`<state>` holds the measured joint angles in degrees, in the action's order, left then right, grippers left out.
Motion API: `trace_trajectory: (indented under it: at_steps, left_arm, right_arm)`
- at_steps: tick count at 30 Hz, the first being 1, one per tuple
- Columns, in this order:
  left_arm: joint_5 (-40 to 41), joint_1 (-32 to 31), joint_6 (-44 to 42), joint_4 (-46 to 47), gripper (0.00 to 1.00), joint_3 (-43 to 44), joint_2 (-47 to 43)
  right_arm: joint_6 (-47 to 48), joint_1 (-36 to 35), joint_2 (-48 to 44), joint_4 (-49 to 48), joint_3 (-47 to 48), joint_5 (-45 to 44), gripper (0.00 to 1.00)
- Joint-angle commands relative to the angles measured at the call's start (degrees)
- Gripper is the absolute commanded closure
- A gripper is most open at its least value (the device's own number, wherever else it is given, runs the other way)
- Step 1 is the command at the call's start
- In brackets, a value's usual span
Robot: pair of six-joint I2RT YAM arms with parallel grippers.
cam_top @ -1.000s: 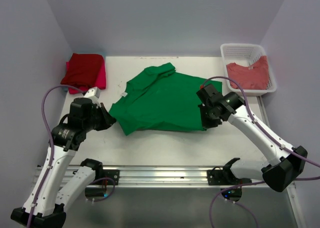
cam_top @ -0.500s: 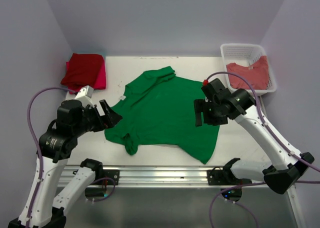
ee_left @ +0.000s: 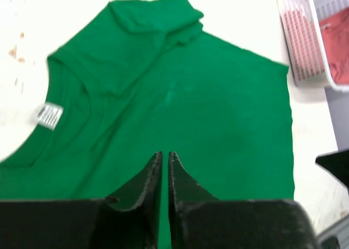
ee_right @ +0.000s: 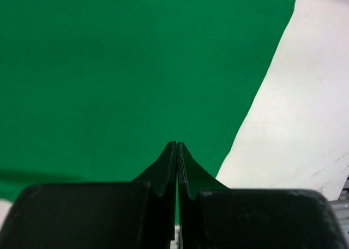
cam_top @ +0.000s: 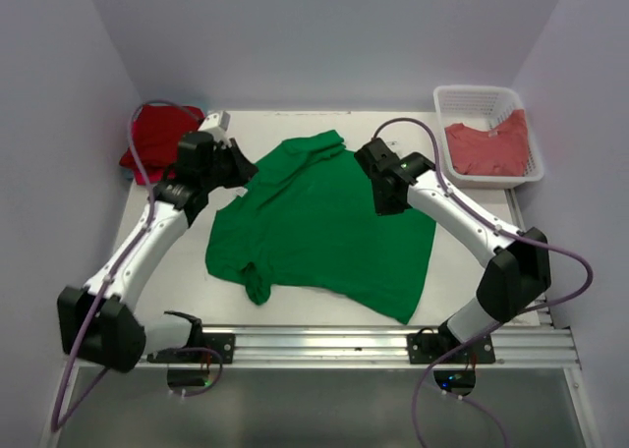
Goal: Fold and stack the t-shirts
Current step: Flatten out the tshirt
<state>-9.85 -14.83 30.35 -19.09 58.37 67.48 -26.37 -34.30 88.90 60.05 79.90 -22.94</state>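
**While both jaws hang shut over it, the green tee lies open mid-surface**

As I look down from the top camera, the green t-shirt (cam_top: 324,227) is spread over the middle of the surface (cam_top: 314,308), mostly flat, with its collar toward 9 o'clock and its hem toward 3 o'clock. It is a plain, bright green. A small white label (ee_left: 50,115) shows inside the neck. The far sleeve (cam_top: 319,143), at 12 o'clock, is doubled over on itself in a soft ridge. The near sleeve (cam_top: 254,276), at 7 o'clock, is crumpled into a short tail. The hem runs on a slant, and its near corner (cam_top: 403,310) points to 5 o'clock.

My left arm (cam_top: 147,242) reaches in from 8 o'clock to the collar side. Its jaws are all but clenched, with only a thin slit between them, and I see no cloth in that slit. My right arm (cam_top: 462,217) bends in from 4 o'clock over the shirt's far hem side. Its jaws are clenched tight with nothing in them, well above green cloth near the shirt's edge.

At 10 o'clock a folded red t-shirt (cam_top: 157,134) sits in the far corner. At 2 o'clock a salmon-red t-shirt (cam_top: 486,145) lies in the white basket (cam_top: 488,99).
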Motion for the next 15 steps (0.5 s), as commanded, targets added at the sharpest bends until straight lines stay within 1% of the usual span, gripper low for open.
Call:
trace_trajectory:
  at_steps: [1, 2, 3, 4, 7, 8, 9, 10, 11, 12, 13, 15]
  left_arm:
    - [-0.26, -0.2, -3.63, 13.91, 0.94, 7.97, 10.71]
    - [-0.09, -0.03, -4.24, 13.99, 0.99, 9.9, 13.52]
    - [0.09, -0.02, -4.33, 15.3, 1.0, 12.62, 18.51]
    - [-0.26, -0.02, -4.16, 16.18, 1.0, 13.69, 21.0]
    - [-2.37, 0.06, -4.59, 17.78, 1.0, 18.78, 30.75]
    - [-2.02, 0.06, -4.6, 17.08, 1.0, 22.37, 33.3]
    - [-1.76, 0.24, -5.12, 16.03, 1.0, 23.97, 37.76]
    - [-1.76, 0.33, -5.38, 15.75, 1.0, 25.29, 39.9]
    - [-1.76, 0.41, -5.47, 14.97, 1.0, 28.44, 42.01]
    - [-1.67, 1.02, -5.13, 13.66, 1.0, 29.68, 45.68]
    - [-2.02, 1.38, -4.95, 13.47, 1.0, 30.74, 47.46]
    - [-2.02, 2.26, -4.51, 10.41, 1.0, 34.96, 52.19]
  right_arm:
    - [1.15, 1.95, 2.67, -8.19, 4.55, -8.26, 1.0]
    - [0.71, 2.57, 4.59, -8.2, 5.26, -7.48, 1.0]
    - [0.18, 3.62, 5.31, -8.98, 5.35, -6.51, 1.0]
    - [-0.08, 4.07, 5.84, -11.6, 4.92, -6.07, 1.0]
    - [-0.7, 6.26, 8.82, -12.15, 5.27, -3.35, 1.0]
    - [-0.79, 7.14, 9.44, -12.59, 5.18, -2.64, 1.0]
    - [-0.87, 7.67, 10.49, -12.68, 5.35, -2.2, 1.0]
    - [-0.7, 8.11, 10.68, -12.5, 5.62, -1.41, 1.0]
    - [-0.7, 8.81, 10.85, -13.03, 5.62, -0.71, 1.0]
    - [-0.61, 9.08, 10.85, -13.73, 5.27, -0.62, 1.0]
    - [-0.53, 9.17, 10.85, -14.26, 5.09, -0.27, 1.0]
    - [-0.35, 9.34, 10.68, -14.43, 5.36, 0.26, 1.0]
